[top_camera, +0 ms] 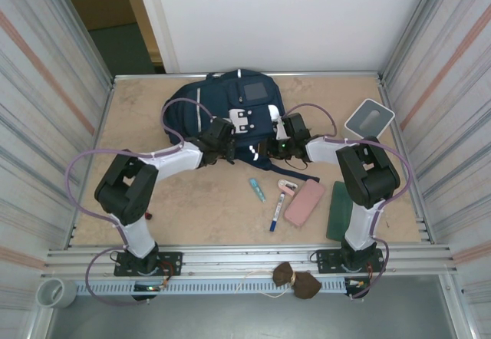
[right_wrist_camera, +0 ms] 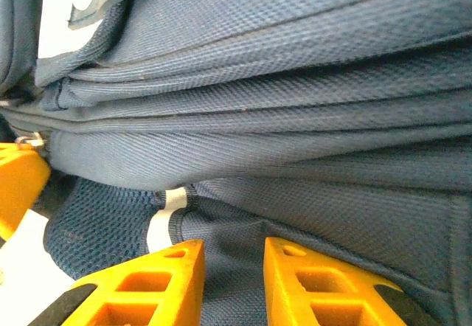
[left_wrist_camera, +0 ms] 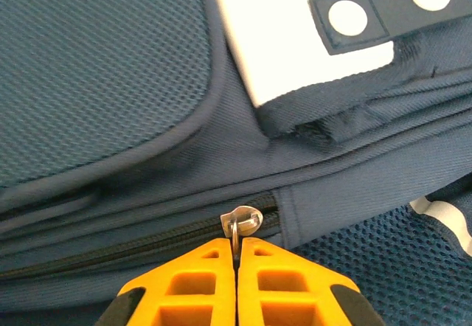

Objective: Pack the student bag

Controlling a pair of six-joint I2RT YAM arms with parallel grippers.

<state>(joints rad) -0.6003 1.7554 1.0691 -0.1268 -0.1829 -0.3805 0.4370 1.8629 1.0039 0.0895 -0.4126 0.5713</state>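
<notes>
zip pull point(left_wrist_camera: 243, 219) is clamped between the pressed-together fingers of the left gripper point(left_wrist_camera: 236, 251), at the near side of the student bag point(top_camera: 230, 103) — itself laid at the far middle of the table point(top_camera: 157, 197). the closed zip track point(left_wrist_camera: 110, 248) runs leftward from the pull in the left wrist view. the right gripper point(right_wrist_camera: 234, 258) is held close against the fabric — jaws apart.

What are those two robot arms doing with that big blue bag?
They are working on the large navy-blue fabric backpack. The left end effector is pinched shut on its small metal zipper pull, and the zip beside it looks closed. The right end effector is open, close against the bag's mesh side. A flat pink case and a blue pen lie on the table, not packed yet.
</notes>
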